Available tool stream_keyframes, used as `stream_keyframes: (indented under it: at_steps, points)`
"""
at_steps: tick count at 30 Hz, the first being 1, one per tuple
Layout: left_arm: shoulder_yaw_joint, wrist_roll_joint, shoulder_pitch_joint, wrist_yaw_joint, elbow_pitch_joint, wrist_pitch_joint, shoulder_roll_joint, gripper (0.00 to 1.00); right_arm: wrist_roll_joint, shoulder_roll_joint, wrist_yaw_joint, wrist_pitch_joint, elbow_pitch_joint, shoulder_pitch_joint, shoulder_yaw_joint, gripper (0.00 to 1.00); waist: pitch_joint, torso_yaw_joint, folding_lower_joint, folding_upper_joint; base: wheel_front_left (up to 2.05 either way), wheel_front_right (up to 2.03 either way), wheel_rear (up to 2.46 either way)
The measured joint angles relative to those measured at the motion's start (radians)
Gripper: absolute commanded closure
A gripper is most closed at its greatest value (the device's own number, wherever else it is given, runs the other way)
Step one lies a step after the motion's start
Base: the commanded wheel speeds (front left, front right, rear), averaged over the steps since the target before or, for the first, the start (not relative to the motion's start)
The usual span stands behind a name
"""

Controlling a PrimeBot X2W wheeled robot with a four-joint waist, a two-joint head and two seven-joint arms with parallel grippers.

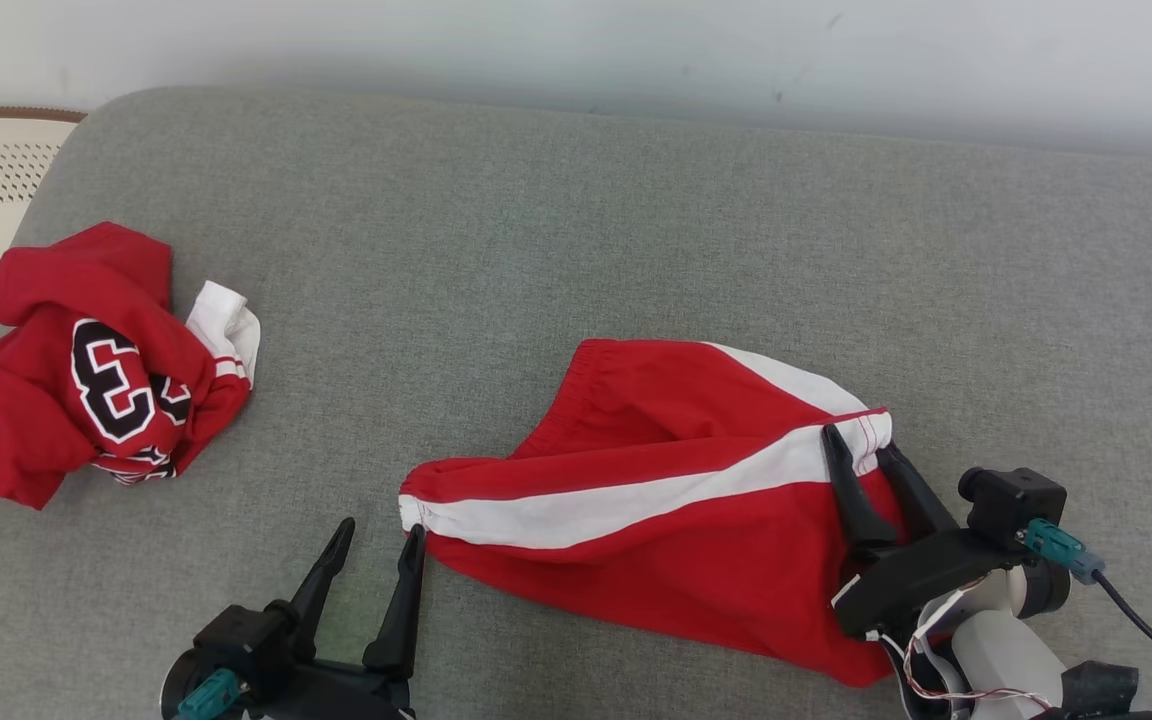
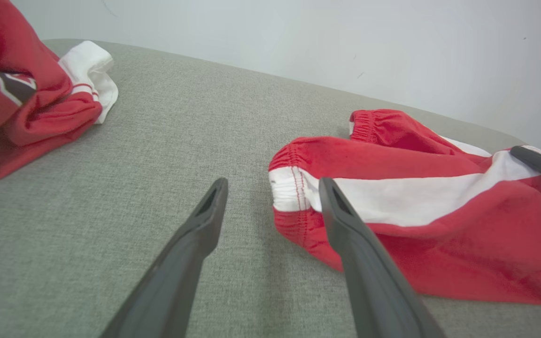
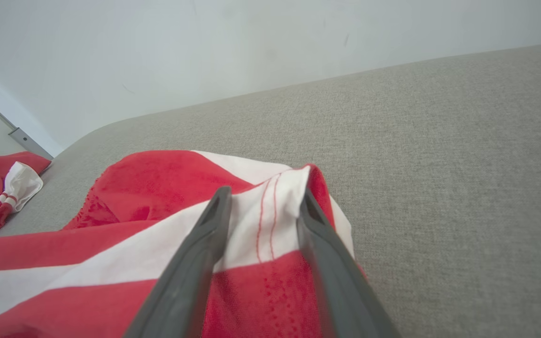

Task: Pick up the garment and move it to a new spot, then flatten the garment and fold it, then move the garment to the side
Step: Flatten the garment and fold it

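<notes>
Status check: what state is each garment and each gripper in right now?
Red shorts with white side stripe: lying partly spread and creased on the grey cushion.
Red jersey with black number: crumpled heap.
Left gripper: open, at the shorts' left end.
Right gripper: fingers astride the shorts' right end; grip unclear.

The head camera looks down on the grey cushion (image 1: pixel 536 250); both wrist cameras, low and near, share the red shorts (image 2: pixel 463 253).

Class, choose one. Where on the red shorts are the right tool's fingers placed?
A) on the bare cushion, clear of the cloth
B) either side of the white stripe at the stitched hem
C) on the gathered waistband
B: the right tool straddles the white stripe at the stitched hem of the red shorts.
</notes>
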Motion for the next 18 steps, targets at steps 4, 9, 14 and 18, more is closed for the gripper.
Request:
stream_keyframes:
  at_steps: [4, 9, 14, 18]
  points:
    - [-0.002, -0.001, 0.0, 0.003, -0.003, 0.0, 0.0, 0.0, 0.024, -0.009, 0.0, 0.0, -0.007, 0.0, 0.008, 0.69, -0.001, -0.006, -0.0001, 0.0, 0.0, 0.0, 0.0]
    - [0.001, -0.003, 0.0, 0.003, -0.007, 0.0, 0.0, 0.0, 0.028, -0.015, 0.0, 0.0, -0.011, 0.0, 0.021, 1.0, 0.0, -0.017, 0.0, 0.0, 0.0, 0.0, 0.0]
    - [0.013, -0.085, -0.003, -0.009, -0.016, 0.0, 0.0, 0.0, 0.031, -0.03, 0.0, 0.0, -0.043, 0.007, 0.028, 1.0, -0.006, -0.033, 0.0, 0.0, 0.0, 0.0, 0.0]
    - [0.012, -0.108, -0.003, -0.032, -0.001, 0.0, 0.0, 0.0, 0.045, -0.044, 0.0, 0.0, -0.068, 0.044, 0.036, 1.0, -0.016, -0.05, 0.0, 0.0, 0.0, 0.0, 0.0]
